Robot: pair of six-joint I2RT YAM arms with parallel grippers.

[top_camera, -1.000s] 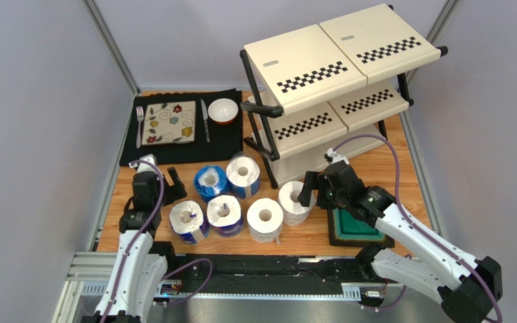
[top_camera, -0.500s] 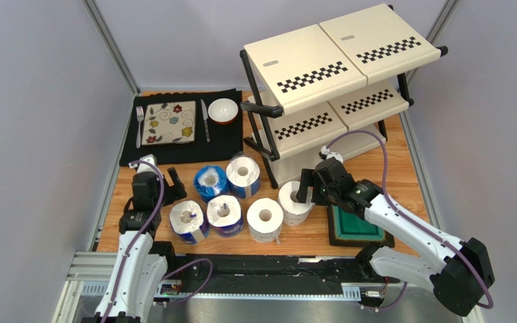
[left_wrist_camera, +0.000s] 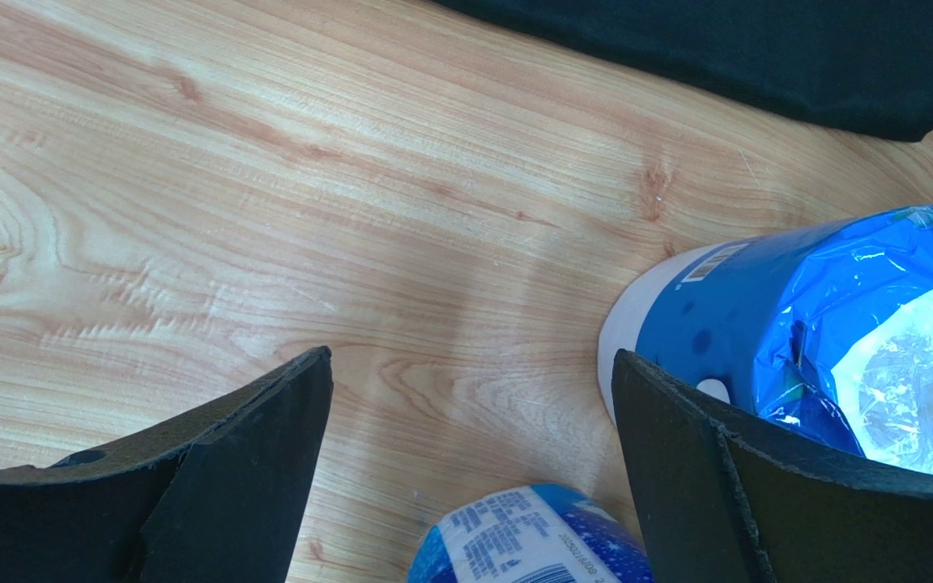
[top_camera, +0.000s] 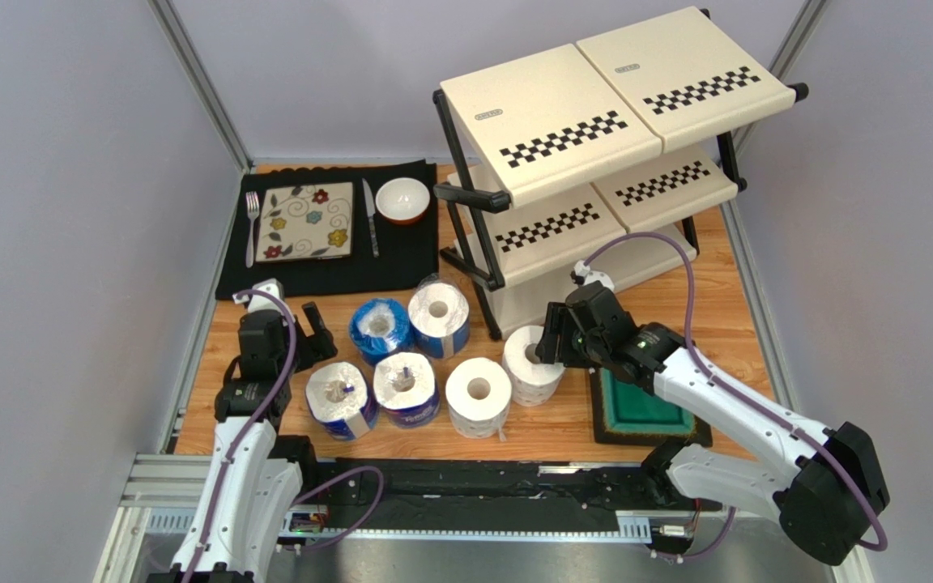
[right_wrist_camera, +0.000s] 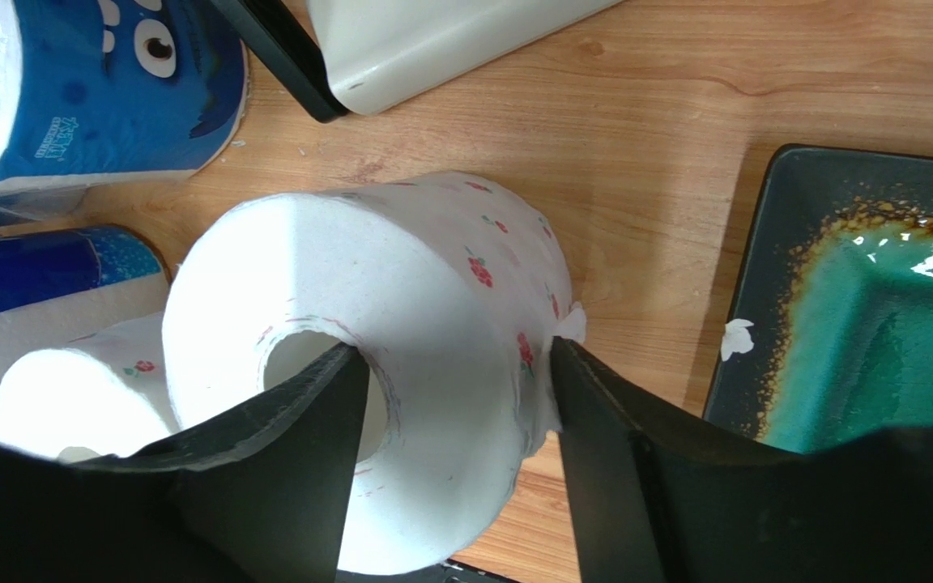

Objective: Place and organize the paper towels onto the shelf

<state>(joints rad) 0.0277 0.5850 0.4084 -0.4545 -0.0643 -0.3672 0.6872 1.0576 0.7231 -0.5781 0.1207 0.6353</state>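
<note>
- Six rolls [top_camera: 406,389] in total, and every one sits on the tabletop [top_camera: 703,316], bunched just in front of the shelf [top_camera: 581,97]. No roll shows on any tier yet, though the lower tiers are partly hidden.
- The step in hand looks like the first pick. The right claw [right_wrist_camera: 457,358] is down on the plain roll [top_camera: 527,374] nearest the shelf, one finger in the core and the other against the outside, pinching the paper wall between them.
- The left claw [left_wrist_camera: 469,364] gapes wide with nothing in it, just bare wood between the fingers and a blue roll [left_wrist_camera: 800,316] beside it.
- Next move, probably: lift straight up without squashing that soft wall, clear the shelf's black frame, then set the roll on a tier with room left for five more.
- The green tray [top_camera: 636,413] just right of that roll has nothing showing in it, and it's not where the roll belongs.
</note>
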